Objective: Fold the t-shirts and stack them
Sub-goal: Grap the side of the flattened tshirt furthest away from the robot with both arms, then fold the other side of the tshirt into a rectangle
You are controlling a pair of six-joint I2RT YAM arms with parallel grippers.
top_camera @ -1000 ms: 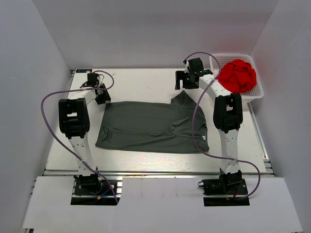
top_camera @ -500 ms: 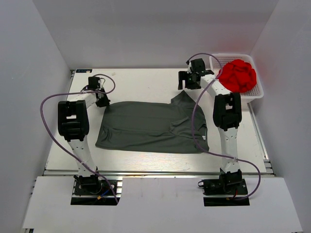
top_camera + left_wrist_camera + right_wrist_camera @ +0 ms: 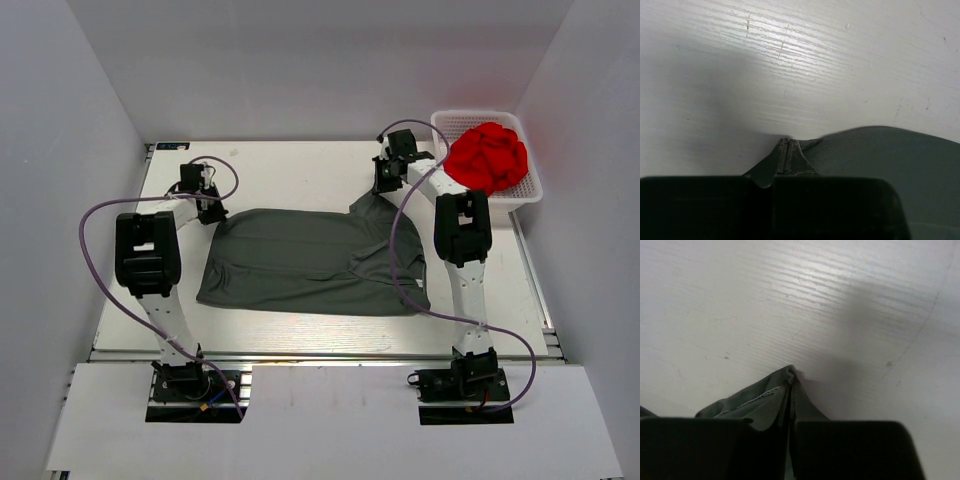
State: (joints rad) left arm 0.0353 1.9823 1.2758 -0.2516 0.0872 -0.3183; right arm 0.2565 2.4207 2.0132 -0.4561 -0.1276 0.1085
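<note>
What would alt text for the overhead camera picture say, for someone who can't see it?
A dark grey t-shirt lies spread on a white table, its two far corners pinched by the left gripper and the right gripper. A white basket at far right holds red cloth.

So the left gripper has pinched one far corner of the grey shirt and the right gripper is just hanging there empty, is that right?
Not quite. The right gripper is not empty: the right wrist view shows a corner of the grey shirt pinched between its closed fingers. The rest holds: the left gripper has pinched the other far corner.
</note>
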